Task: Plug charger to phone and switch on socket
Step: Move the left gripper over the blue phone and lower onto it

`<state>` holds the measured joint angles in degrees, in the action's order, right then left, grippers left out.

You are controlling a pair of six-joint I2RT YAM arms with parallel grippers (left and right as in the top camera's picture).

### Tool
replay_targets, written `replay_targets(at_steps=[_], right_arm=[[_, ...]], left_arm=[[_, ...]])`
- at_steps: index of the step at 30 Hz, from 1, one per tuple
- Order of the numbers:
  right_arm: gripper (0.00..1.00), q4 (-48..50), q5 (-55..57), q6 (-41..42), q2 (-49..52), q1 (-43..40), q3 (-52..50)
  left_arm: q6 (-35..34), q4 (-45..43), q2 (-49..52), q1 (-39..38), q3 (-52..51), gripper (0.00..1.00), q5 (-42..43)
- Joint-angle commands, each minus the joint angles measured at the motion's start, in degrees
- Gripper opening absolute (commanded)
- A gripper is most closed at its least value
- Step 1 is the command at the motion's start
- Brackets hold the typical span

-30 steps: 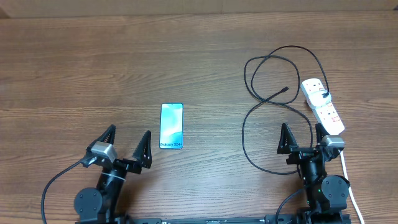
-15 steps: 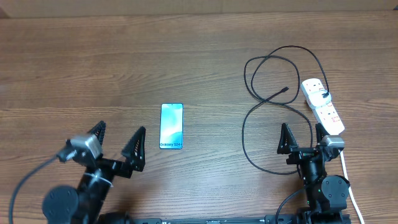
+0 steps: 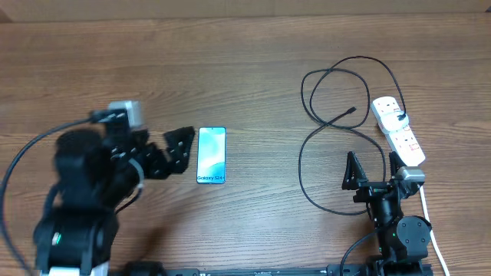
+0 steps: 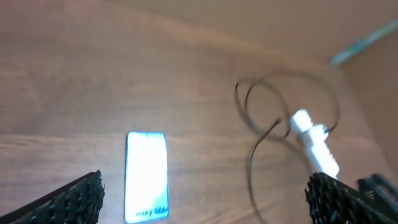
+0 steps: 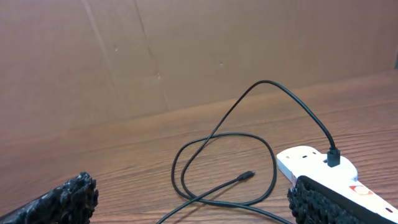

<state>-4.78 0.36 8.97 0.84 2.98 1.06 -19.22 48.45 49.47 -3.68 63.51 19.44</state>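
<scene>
Black left hand point(image 3: 157, 146) agape beside phone point(image 3: 212, 156)

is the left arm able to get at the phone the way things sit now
Probably yes. The left gripper, open, sits just left of the phone, which lies flat with nothing between them; the charger cable lies well off to the right.

Left end effector point(image 4: 204, 180) spread wide, arm raised, right end effector point(image 3: 372, 157) spread wide, arm folded low
</scene>
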Motion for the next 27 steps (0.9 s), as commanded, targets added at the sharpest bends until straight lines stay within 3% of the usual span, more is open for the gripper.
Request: replay_targets(at_steps=[1,5,10,27], right_arm=[[1.0,0.1,0.0,-0.3,-0.6,-0.1,-0.6],[1.0,0.1,0.0,-0.3,-0.6,-0.1,-0.6],[1.0,0.1,0.0,-0.3,-0.6,-0.1,-0.6],[1.0,0.1,0.0,-0.3,-0.6,-0.1,-0.6]], left_arm=[[-1.6,1.7,6.0,-8.4,2.7,1.0,-12.6],[-6.2,4.1,12.8,-17.6,3.9,1.0,-26.3],[-6.5,3.8,20.4,-24.3,4.0,1.0,-36.1],[-6.5,-3.9,41.7,-24.7,4.0,1.0,-35.9]])
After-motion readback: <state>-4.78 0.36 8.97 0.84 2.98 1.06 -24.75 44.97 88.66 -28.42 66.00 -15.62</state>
